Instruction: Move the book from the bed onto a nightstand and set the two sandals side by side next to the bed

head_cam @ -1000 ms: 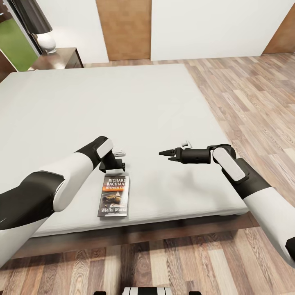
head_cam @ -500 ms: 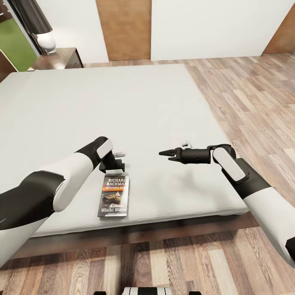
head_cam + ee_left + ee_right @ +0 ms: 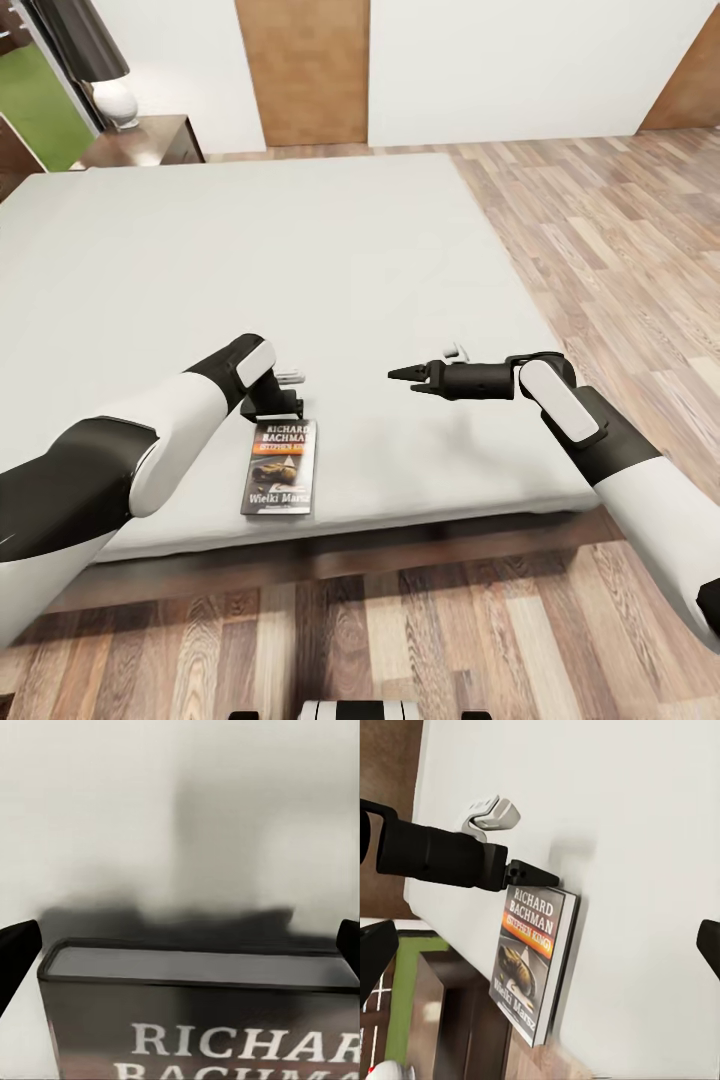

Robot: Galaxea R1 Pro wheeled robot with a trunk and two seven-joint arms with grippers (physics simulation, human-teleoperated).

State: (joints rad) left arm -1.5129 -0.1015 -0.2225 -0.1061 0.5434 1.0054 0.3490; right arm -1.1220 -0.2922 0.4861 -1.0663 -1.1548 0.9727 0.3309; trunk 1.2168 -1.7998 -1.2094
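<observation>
The book (image 3: 280,467) lies face up near the front edge of the bed (image 3: 300,250), its title toward me. My left gripper (image 3: 285,405) points down at the book's far end and is open. In the left wrist view its fingertips (image 3: 15,952) stand wide on both sides of that end of the book (image 3: 195,975), not touching it. My right gripper (image 3: 405,378) hovers open over bare mattress to the right of the book. The right wrist view has the book (image 3: 531,960) with the left gripper (image 3: 531,874) at its top. The sandals are out of view.
A dark nightstand (image 3: 150,145) with a white lamp (image 3: 112,100) stands at the bed's far left corner. Wood-plank floor (image 3: 620,250) runs along the bed's right side and in front of the dark bed frame (image 3: 350,555).
The whole head view has shifted slightly: bed and book sit a little higher in the picture, so the left gripper now overlaps the book's far end. The arms keep their pose.
</observation>
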